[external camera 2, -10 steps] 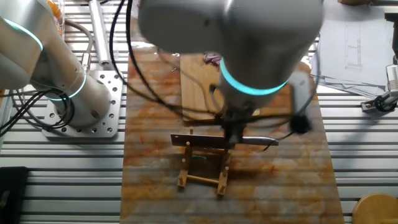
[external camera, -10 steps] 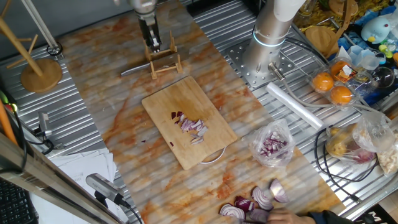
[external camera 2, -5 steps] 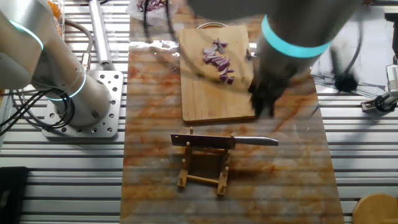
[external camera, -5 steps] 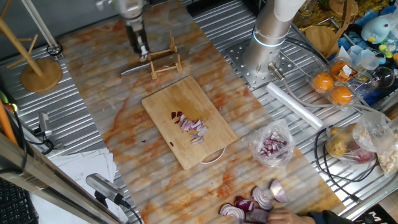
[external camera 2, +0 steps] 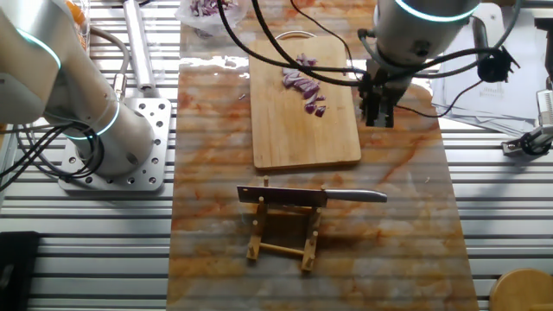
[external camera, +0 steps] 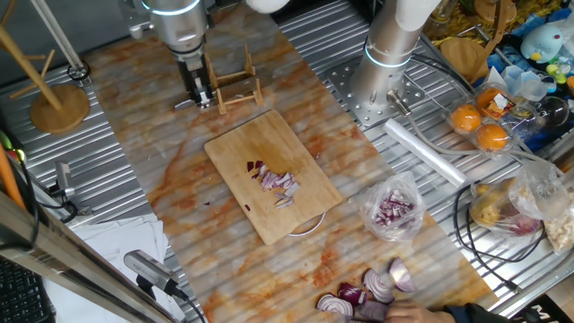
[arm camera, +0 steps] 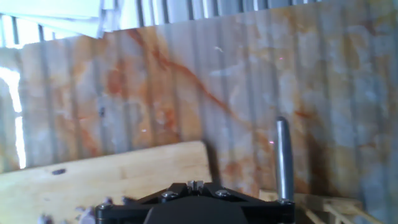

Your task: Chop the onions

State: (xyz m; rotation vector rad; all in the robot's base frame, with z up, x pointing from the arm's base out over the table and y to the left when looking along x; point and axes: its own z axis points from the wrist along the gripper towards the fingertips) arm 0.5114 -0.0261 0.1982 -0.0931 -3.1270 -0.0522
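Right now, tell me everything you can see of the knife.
The knife lies flat across the top of a small wooden rack, its dark blade over the rack and its shiny metal handle sticking out past one side. It sits on the marbled mat, apart from the cutting board. Nothing but the rack touches it; the gripper is away from it, beside the board.

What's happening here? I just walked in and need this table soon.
The arm's claw hangs beside the wooden board, closed and holding nothing. The knife lies across its small wooden rack. The onions lie on the board as a small pile of chopped bits. The chopping looks finished, though I can't be sure.
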